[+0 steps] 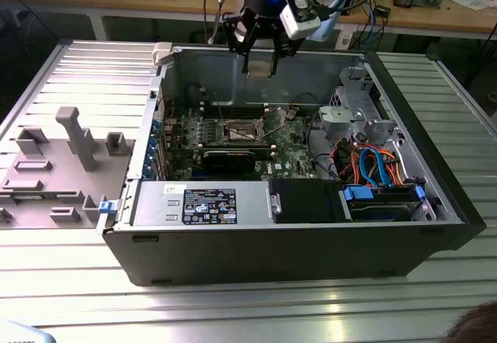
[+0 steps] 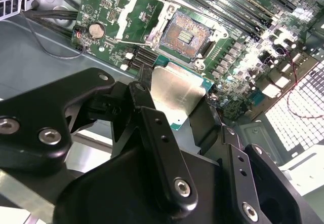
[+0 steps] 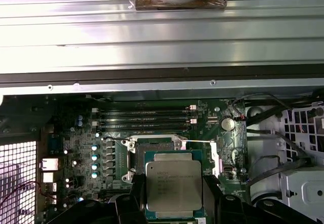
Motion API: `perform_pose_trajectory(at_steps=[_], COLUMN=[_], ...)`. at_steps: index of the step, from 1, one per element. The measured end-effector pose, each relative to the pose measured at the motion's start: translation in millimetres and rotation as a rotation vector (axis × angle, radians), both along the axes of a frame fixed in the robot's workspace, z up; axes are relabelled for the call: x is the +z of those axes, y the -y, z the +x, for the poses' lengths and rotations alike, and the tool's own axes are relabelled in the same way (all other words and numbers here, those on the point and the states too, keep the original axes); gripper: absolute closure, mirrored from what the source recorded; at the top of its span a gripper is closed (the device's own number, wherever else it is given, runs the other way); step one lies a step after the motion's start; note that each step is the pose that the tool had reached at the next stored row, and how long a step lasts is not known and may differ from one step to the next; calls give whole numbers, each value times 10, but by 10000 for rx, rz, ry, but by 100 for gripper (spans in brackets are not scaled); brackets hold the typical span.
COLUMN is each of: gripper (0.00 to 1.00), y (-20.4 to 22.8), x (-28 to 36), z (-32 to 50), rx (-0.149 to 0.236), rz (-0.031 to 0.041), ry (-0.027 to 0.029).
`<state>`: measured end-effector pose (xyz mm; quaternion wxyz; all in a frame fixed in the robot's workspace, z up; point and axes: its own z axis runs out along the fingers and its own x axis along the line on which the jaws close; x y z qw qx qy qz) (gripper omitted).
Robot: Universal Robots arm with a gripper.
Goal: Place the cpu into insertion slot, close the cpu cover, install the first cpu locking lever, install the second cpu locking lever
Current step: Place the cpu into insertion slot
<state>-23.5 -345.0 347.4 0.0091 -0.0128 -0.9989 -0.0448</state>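
Note:
My gripper (image 1: 260, 57) is shut on the cpu (image 1: 261, 68), a flat square chip with a dull metal top, and hangs above the far side of the open computer case. In both wrist views the cpu (image 2: 178, 93) (image 3: 173, 183) sits between the black fingers (image 2: 152, 117), well above the green motherboard. Beneath it lies the insertion slot (image 2: 188, 34) (image 1: 243, 131), open, with its dark contact field bare; the cpu hides part of it in the first wrist view (image 3: 154, 147). The cpu cover (image 2: 135, 17) is swung up on the side towards the coin battery.
The case (image 1: 435, 203) has tall walls all round. A labelled silver power-supply box (image 1: 206, 203) lies along its near side, and a drive bay with blue and orange cables (image 1: 373, 164) is at the exterior view's right. Memory slots (image 3: 144, 116) run beside the socket. A grey fixture tray (image 1: 62, 157) lies outside.

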Motion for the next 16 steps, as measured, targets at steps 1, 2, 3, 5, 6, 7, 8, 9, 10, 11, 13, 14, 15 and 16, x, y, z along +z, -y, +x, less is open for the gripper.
perform_pose_trajectory(at_steps=[1,2,3,5,6,7,8,9,10,11,13,14,15,16], gripper=[46,46,46,46,46,46,46,46,46,46,46,46,46,46], y=[0,0,0,0,0,0,0,0,0,0,0,0,0,0], x=[-2,-3,-5,-7,-10,-11,-17,-22,-24,-26,-29,-31,-34,-36], z=[0,0,0,0,0,0,0,0,0,0,0,0,0,0], rx=[-1,0,0,0,0,0,0,0,0,0,0,0,0,0], rz=[0,0,-1,0,0,0,-1,0,-1,0,-1,0,0,0], ry=[0,0,0,0,0,0,0,0,0,0,0,0,0,0])
